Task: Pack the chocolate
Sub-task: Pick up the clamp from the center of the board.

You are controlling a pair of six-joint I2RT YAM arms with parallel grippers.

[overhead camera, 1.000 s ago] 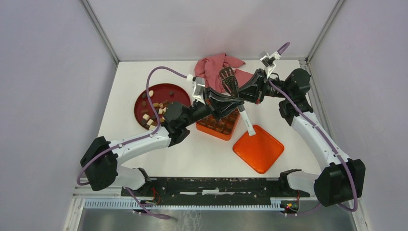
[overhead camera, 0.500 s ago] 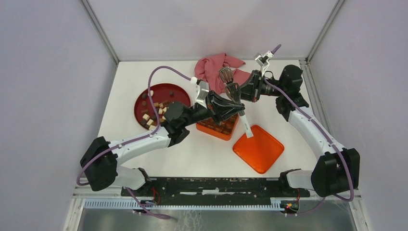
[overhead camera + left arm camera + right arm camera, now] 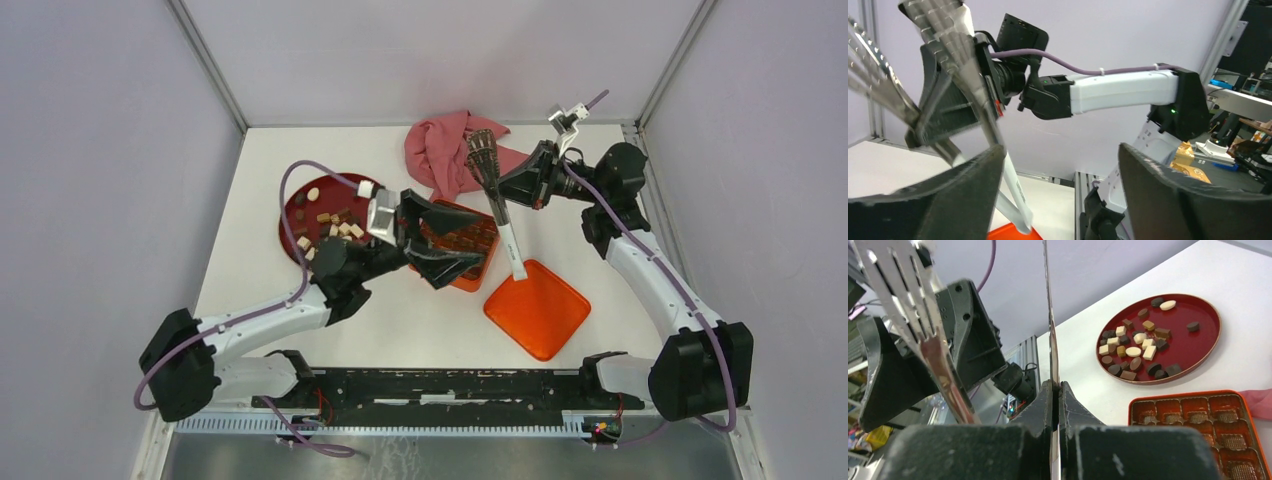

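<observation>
The chocolate point(image 3: 330, 226) lies as small brown and cream pieces on a round dark-red plate point(image 3: 312, 192) at the left; the right wrist view shows the chocolate point(image 3: 1137, 348) too. The orange gridded tin point(image 3: 478, 236) stands at the middle, and its compartments point(image 3: 1198, 422) show in the right wrist view. My left gripper point(image 3: 455, 250) hovers open over the tin's left part, with nothing between its fingers point(image 3: 1060, 150). My right gripper point(image 3: 512, 184) is shut on metal tongs point(image 3: 490, 170) with white handles. One blade of the tongs point(image 3: 1052, 330) runs between its pads point(image 3: 1055, 387).
The orange lid point(image 3: 537, 308) lies right of the tin, under the tongs' handle ends. A pink cloth point(image 3: 445, 150) is bunched at the back, behind the tin. Enclosure walls and frame posts stand on three sides.
My left gripper has opened and drawn back to the left, away from the tongs. The right gripper keeps the tongs, which have swung slightly to the right.
</observation>
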